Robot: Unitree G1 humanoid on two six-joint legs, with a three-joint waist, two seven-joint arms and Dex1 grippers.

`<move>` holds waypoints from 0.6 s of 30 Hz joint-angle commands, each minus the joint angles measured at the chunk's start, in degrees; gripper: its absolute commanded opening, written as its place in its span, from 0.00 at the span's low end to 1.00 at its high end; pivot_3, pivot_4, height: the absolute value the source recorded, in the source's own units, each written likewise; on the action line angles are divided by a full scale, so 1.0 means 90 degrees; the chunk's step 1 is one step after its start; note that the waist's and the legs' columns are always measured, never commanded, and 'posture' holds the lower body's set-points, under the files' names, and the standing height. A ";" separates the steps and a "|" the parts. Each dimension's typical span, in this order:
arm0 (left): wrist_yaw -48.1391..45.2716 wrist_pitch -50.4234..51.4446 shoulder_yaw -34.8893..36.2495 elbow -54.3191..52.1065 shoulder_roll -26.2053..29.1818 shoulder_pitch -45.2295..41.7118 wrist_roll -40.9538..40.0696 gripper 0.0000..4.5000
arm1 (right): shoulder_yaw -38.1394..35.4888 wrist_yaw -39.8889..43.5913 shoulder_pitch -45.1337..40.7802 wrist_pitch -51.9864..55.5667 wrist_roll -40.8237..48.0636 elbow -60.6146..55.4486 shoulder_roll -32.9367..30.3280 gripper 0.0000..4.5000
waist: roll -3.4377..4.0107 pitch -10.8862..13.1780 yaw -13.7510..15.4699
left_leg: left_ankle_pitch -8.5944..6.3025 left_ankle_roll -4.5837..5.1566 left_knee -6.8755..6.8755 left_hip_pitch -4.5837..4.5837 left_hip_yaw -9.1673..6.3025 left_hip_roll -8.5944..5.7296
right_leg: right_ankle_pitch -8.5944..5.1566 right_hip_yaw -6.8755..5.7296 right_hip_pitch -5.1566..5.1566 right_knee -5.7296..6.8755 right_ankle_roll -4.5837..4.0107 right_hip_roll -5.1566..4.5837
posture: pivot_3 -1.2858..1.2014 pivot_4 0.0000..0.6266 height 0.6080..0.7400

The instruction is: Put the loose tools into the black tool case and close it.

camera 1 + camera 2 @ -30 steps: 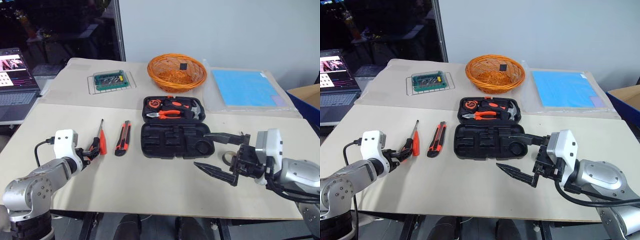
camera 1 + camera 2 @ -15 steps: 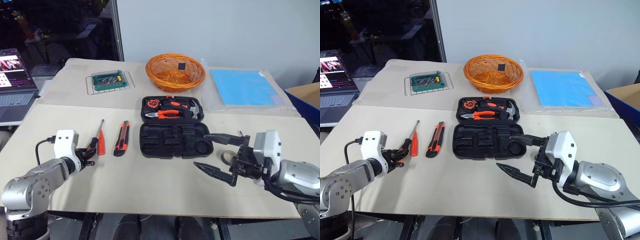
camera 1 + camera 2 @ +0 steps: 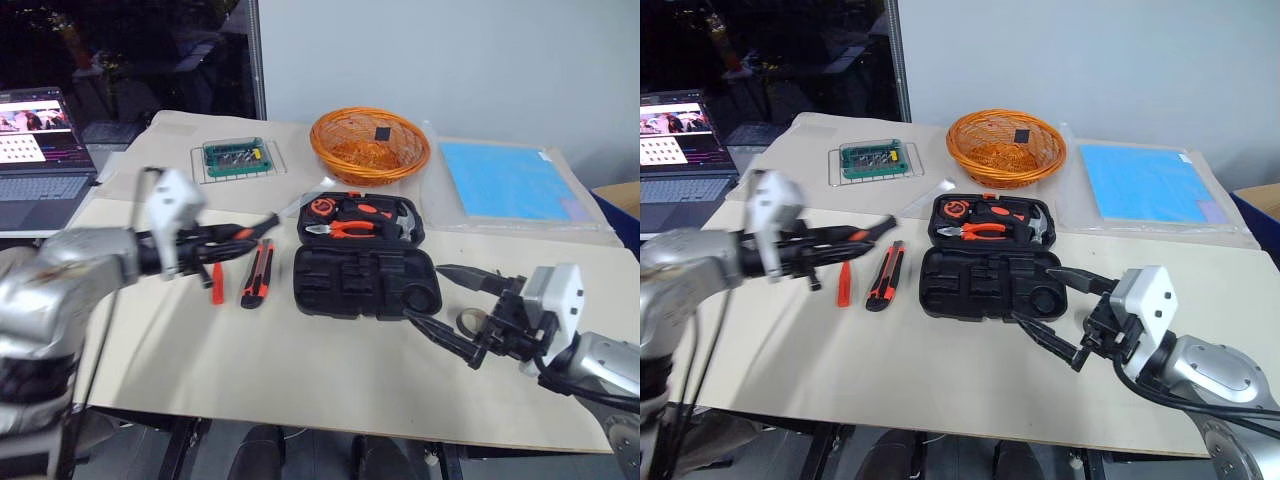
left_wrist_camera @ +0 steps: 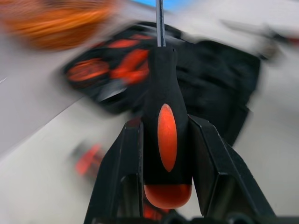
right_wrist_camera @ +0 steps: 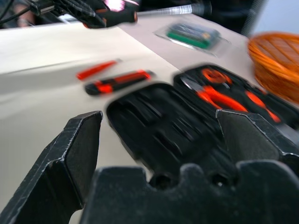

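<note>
A tan desk (image 3: 300,370) carries the open black tool case (image 3: 365,280). The left gripper (image 4: 164,135) clamps a black-and-orange screwdriver (image 4: 166,126); the right gripper (image 3: 455,305) gapes, seemingly empty, near the tool case.

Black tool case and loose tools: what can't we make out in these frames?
- Black moulded tool case: left wrist view, motion blur; the black-and-orange screwdriver in the left end effector hides its middle.
- Small tan tape roll: left eye view, partly behind the right end effector.
- Slim orange screwdriver: shaft hidden behind the left arm.
</note>
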 commanded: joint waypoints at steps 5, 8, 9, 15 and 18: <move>-0.1296 -0.2394 -0.1900 0.3559 -0.1581 -0.2202 0.2148 0.19 | -0.1156 -0.0245 0.0939 0.0222 0.0458 -0.0980 0.0029 1.00 | 0.0003 0.0000 -0.0092 | -0.0001 0.0014 0.0000 -0.0030 -0.0008 -0.0001 | 0.0010 0.0003 -0.0020 0.0005 0.0053 0.0007 | 0.52 0.24 1.00; -0.1147 -0.2836 -0.2052 0.4698 -0.2228 -0.2605 0.2615 0.19 | -0.1280 -0.0318 0.1183 0.0220 0.0533 -0.1176 0.0028 1.00 | 0.0003 0.0000 -0.0124 | -0.0012 0.0030 0.0015 -0.0059 -0.0021 -0.0007 | 0.0004 0.0000 -0.0026 0.0001 0.0066 0.0007 | 0.52 0.24 1.00; -0.1203 -0.2949 -0.2113 0.4948 -0.2343 -0.2672 0.2758 0.19 | -0.1285 -0.0348 0.1203 0.0209 0.0510 -0.1209 0.0008 1.00 | 0.0001 0.0001 -0.0138 | -0.0014 0.0034 0.0022 -0.0062 -0.0021 -0.0007 | 0.0004 0.0001 -0.0026 0.0001 0.0068 0.0007 | 0.52 0.24 1.00; -0.0910 -0.3483 -0.2170 0.6129 -0.2813 -0.2896 0.3465 0.19 | -0.1336 -0.0574 0.1251 0.0173 0.0567 -0.1380 0.0000 1.00 | 0.0001 0.0002 -0.0137 | -0.0017 0.0038 0.0055 -0.0068 -0.0035 -0.0006 | 0.0007 -0.0003 -0.0021 0.0012 0.0074 0.0009 | 0.52 0.24 1.00; -0.0720 -0.3689 -0.2093 0.6636 -0.2921 -0.3047 0.3663 0.19 | -0.1323 -0.0676 0.1292 0.0177 0.0601 -0.1492 0.0012 1.00 | 0.0001 0.0001 -0.0131 | -0.0017 0.0038 0.0066 -0.0066 -0.0034 -0.0007 | 0.0011 -0.0002 -0.0014 0.0011 0.0080 0.0007 | 0.52 0.24 1.00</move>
